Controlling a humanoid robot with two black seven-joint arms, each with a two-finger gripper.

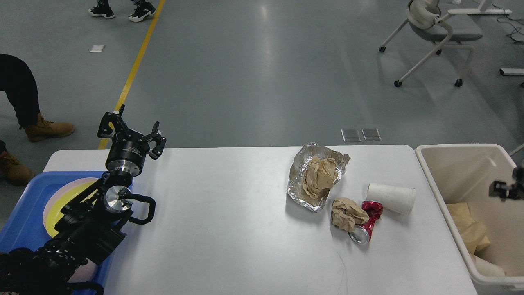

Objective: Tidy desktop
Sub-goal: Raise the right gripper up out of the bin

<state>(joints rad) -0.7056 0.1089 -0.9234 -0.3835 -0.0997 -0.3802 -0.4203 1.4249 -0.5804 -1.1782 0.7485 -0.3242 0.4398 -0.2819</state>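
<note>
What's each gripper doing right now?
Left gripper: open, holding nothing.
Right gripper: small and dark at the frame edge, over the bin; cannot tell.
</note>
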